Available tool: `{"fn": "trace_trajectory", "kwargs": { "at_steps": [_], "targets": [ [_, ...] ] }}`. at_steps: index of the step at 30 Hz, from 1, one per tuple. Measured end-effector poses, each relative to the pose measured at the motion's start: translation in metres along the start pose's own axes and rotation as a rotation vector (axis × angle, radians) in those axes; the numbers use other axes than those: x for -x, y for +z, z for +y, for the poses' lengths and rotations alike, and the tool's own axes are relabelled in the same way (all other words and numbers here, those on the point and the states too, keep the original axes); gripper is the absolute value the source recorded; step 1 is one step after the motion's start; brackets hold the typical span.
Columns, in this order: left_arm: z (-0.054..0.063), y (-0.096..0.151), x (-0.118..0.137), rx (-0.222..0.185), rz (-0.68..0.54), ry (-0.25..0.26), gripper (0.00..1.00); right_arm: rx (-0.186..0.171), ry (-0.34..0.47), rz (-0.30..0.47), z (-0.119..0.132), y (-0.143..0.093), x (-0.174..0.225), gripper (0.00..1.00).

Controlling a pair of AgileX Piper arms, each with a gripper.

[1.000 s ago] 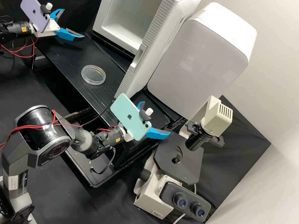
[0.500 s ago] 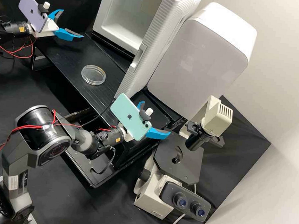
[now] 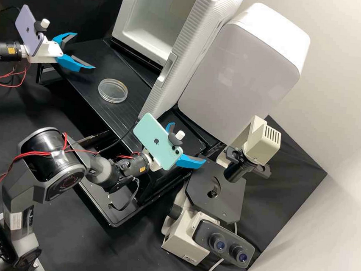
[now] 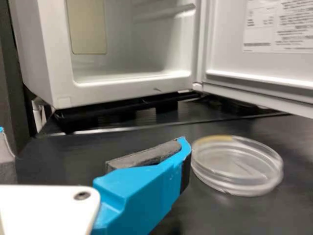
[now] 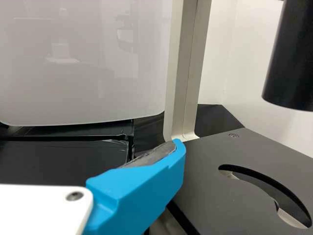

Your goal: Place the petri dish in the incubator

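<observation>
The incubator (image 3: pixel 147 19), white smooth plastic, stands open beyond the left gripper's fingers (image 4: pixel 146 178). Its ribbed door (image 3: pixel 189 42) is swung wide, and the top of its chamber is cut off. Ahead of the right gripper's fingers (image 5: pixel 142 181) a rounded white housing (image 3: pixel 247 65) hides whatever lies behind it. The microscope (image 3: pixel 205 227) sits to the right of those fingers, its matte black stage (image 5: pixel 244 161) with a curved slot just past the visible tip. The ribbed black platform (image 3: pixel 84 73) carries the petri dish (image 4: pixel 237 164), clear, round and flat, just beyond the left fingertip and apart from it. The left gripper (image 3: pixel 83 51) is spread wide, holding nothing. The right gripper (image 3: pixel 188 144) is likewise spread, one finger mostly hidden.
</observation>
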Motion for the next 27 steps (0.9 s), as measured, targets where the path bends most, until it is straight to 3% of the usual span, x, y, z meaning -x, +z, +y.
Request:
{"fn": "trace_trajectory", "kwargs": {
  "at_steps": [6, 11, 18, 22, 27],
  "targets": [
    [-0.01, 0.009, 0.008, -0.004, -0.002, -0.035, 1.0, 0.0, 0.0, 0.0, 0.0, 0.0, 0.0, 1.0],
    [-0.014, 0.018, 0.008, -0.029, -0.03, -0.032, 1.0, 0.0, 0.0, 0.0, 0.0, 0.0, 0.0, 1.0],
    [-0.026, 0.033, 0.005, -0.042, -0.09, -0.09, 1.0, 0.0, 0.0, 0.0, 0.0, 0.0, 0.0, 1.0],
    [-0.025, 0.04, 0.001, -0.024, -0.119, -0.099, 1.0, 0.0, 0.0, 0.0, 0.0, 0.0, 0.0, 1.0],
    [-0.025, 0.046, -0.007, -0.035, -0.148, -0.104, 1.0, 0.0, 0.0, 0.0, 0.0, 0.0, 0.0, 1.0]
  ]
}}
